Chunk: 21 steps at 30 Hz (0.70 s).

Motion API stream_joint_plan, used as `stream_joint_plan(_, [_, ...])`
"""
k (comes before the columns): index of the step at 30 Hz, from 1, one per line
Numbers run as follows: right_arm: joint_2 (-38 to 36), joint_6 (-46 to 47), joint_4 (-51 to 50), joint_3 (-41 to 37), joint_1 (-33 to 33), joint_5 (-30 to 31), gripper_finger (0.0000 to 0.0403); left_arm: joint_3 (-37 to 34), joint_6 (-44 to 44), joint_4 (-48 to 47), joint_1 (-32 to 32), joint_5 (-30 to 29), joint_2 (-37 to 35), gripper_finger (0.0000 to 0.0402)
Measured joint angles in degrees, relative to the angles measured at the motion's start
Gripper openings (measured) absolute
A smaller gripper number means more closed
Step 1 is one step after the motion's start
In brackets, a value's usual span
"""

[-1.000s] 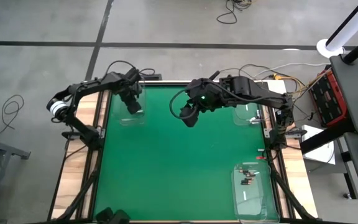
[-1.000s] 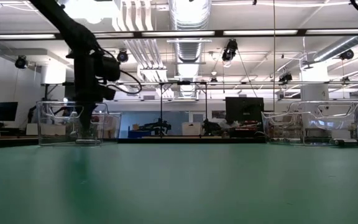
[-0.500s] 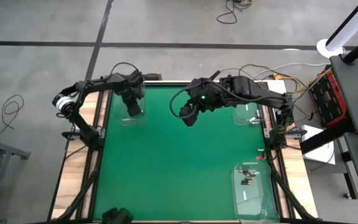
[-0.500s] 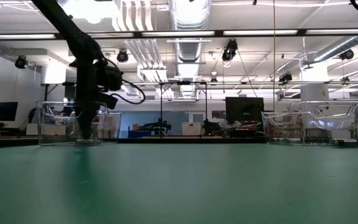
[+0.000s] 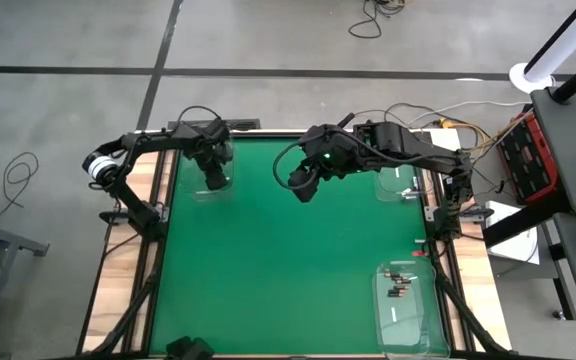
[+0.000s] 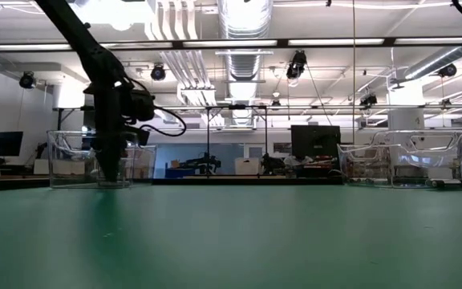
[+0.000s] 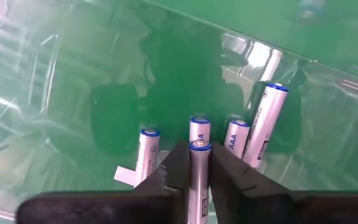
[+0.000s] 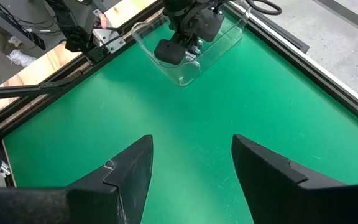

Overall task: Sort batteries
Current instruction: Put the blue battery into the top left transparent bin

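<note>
White-cased AAA battery (image 7: 199, 180) is clamped between the left hand (image 7: 194, 163) fingers, which are closed on it, cell pointing down into the clear tray (image 5: 211, 187) at the bench's far-left corner. Left wrist view shows four more batteries (image 7: 148, 154) already lying on that tray's floor, side by side just beyond the held one, one of them tilted against the wall. So the step in hand is a drop-off: left arm is at the sorted bin with a cell, not yet released. Low view confirms the left hand (image 6: 111, 164) is down inside the tray walls, close to the floor; whether the cell touches it I cannot tell. Right hand (image 5: 303, 188) hangs over the far middle of the green bench (image 5: 288, 280), fingers spread wide, carrying nothing, just waiting. A second clear tray (image 5: 398, 183) sits at the far-right corner, contents not readable. Source tray (image 5: 408, 305) at the near right holds the remaining unsorted cells (image 5: 400, 285), some dark, some pale. Next move, my read: open the left fingers to let the cell drop beside the others, lift straight up to clear the tray wall, then go back across to the source tray. Risk is the cell landing on top of the ones already there and rolling.
</note>
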Motion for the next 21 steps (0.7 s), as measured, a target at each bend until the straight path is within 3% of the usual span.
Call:
stream_joint_plan(8, [0.00,0.14,-0.02,0.00,0.00,0.01,0.0206,-0.25,0.60,0.49,0.04,1.19,0.12,0.0087])
stream_joint_plan(14, [0.00,2.31,-1.34,0.00,-0.02,-0.02,0.0215,0.37,1.22,-0.33,0.02,1.31,0.14,0.0096])
stream_joint_plan(21, [0.61,5.17,-9.91,-0.70,-0.15,-0.18,0.0241,0.36,1.17,-0.86,0.00,1.64,-3.27,0.0098])
